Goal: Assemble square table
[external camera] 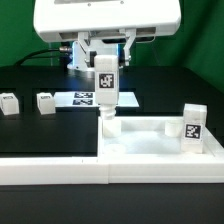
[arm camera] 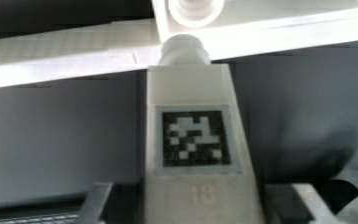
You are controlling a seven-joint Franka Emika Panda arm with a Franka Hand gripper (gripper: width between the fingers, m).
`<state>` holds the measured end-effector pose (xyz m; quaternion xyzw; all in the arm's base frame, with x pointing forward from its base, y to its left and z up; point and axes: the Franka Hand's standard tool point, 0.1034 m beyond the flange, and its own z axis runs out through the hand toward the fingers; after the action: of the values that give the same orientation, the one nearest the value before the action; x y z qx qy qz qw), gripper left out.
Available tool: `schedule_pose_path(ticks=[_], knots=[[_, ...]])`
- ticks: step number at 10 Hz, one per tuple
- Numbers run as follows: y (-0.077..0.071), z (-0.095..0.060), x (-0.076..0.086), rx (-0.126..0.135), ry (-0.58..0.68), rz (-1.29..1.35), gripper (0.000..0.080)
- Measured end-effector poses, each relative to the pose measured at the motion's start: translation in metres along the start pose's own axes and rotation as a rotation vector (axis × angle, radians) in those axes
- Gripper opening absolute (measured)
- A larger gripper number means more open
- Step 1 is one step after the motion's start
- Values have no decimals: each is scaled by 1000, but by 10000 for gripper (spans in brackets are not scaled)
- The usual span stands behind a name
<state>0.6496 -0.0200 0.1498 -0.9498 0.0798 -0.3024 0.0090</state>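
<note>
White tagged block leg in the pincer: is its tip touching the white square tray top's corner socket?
Cannot tell. Exterior view: the white tagged block leg overlaps the white square tray top at its corner; the wrist view foreshortens any gap.

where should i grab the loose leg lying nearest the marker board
Probably from straight above, mid-length, across its flat long sides: the loose leg lies flat on the black table, clear of the other leg and marker board.

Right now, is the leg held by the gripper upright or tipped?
Upright: the leg stands vertical in the gripper, its tip over a corner socket of the table top.
</note>
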Motion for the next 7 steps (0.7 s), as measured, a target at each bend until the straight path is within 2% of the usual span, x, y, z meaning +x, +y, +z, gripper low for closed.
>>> schedule_pose_path(ticks=[3,5,7], knots=[[-3,17,3,4,-12,1,291],[-11,31,-4,9,-26,-7,291],[-15,37,-10,11,-36,-14,291]])
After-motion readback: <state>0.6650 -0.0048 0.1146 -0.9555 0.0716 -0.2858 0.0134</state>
